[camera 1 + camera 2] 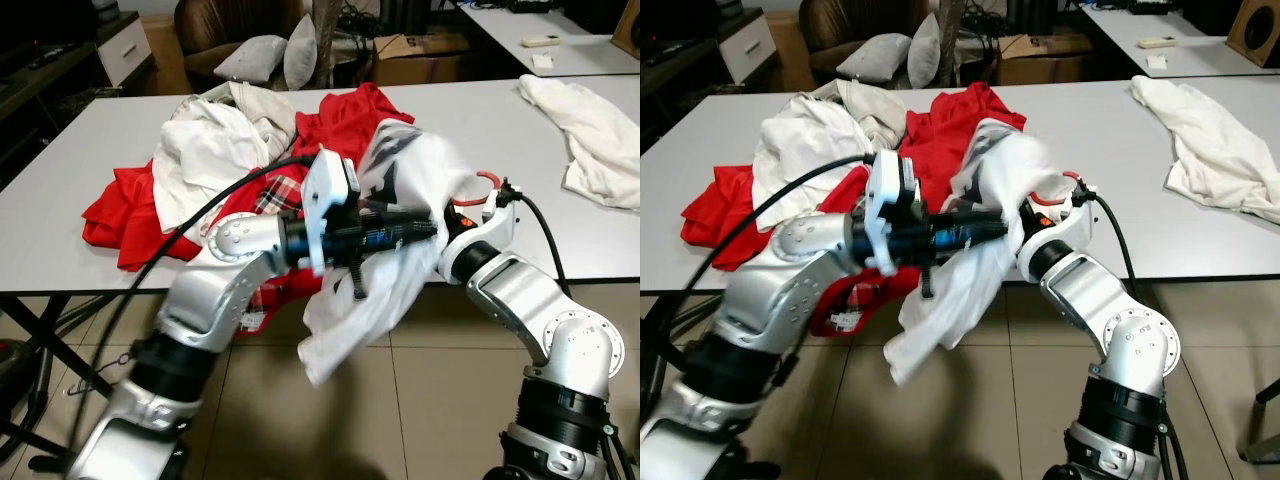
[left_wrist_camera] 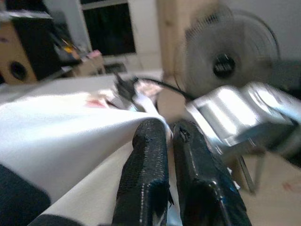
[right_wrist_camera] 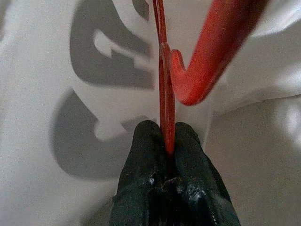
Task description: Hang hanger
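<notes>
I hold the red hanger (image 3: 165,94) in the right gripper (image 3: 165,141); its two black fingers are pressed together on the hanger's thin red bar, with the hook curving off toward the upper right of the right wrist frame. In the head views the hanger sits at centre right, mostly buried in the white shirt (image 1: 385,260), only a red loop showing by the right wrist.

The left gripper (image 2: 169,136) reaches across the centre of the frame, fingers closed on a fold of the same shirt, which hangs off the front edge of the white table (image 1: 80,200) toward the tiled floor (image 1: 400,400).

Risks, as I judge them:
- The grip on the bar is narrow; a sideways pull from the left arm could twist the hanger out of the fingers
- The shirt is bunched, so a shoulder may slip off the hanger when lifted
- The red and white clothes pile (image 1: 230,140) lies just behind; trailing cloth may snag and drag it
</notes>
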Controlling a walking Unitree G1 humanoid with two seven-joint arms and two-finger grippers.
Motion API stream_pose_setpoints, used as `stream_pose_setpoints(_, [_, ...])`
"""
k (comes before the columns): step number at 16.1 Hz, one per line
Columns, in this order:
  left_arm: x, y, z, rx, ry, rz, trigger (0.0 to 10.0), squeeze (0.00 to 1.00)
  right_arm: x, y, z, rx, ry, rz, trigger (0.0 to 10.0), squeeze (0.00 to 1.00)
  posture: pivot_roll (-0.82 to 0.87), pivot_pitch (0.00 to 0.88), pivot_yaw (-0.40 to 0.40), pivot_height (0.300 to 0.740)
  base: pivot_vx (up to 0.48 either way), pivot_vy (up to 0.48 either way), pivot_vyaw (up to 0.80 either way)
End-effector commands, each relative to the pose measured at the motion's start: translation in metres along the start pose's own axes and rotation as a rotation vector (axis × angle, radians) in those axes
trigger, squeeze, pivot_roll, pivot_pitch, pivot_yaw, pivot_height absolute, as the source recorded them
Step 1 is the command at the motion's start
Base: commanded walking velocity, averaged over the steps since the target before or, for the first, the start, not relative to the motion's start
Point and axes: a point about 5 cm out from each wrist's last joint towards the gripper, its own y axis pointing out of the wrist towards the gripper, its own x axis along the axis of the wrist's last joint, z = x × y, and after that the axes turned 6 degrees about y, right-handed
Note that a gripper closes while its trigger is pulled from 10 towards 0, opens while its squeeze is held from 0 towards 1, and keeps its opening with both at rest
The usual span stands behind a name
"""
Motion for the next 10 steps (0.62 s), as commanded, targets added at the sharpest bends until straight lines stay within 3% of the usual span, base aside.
stream_pose_setpoints(1, [-0.006, -0.004, -0.001, -0.001, 0.004, 0.056, 10.0, 1.00, 0.000, 0.000, 0.001, 0.002, -0.013, 0.007, 10.0, 0.00, -0.14, 0.000, 0.085, 0.740, 0.000, 0.000, 0.00])
stream_pose_setpoints(7, [-0.017, -0.021, 0.017, 0.176, 0.023, 0.200, 10.0, 1.00, 0.005, -0.002, 0.000, -0.003, -0.064, 0.012, 10.0, 0.00, -0.13, 0.000, 0.079, 0.740, 0.000, 0.000, 0.00])
stream_pose_setpoints(10, [-0.006, -0.026, 0.027, 0.260, 0.029, 0.121, 10.0, 1.00, 0.008, -0.005, -0.001, 0.004, -0.100, 0.013, 10.0, 0.00, -0.13, 0.000, 0.078, 0.740, 0.000, 0.000, 0.00])
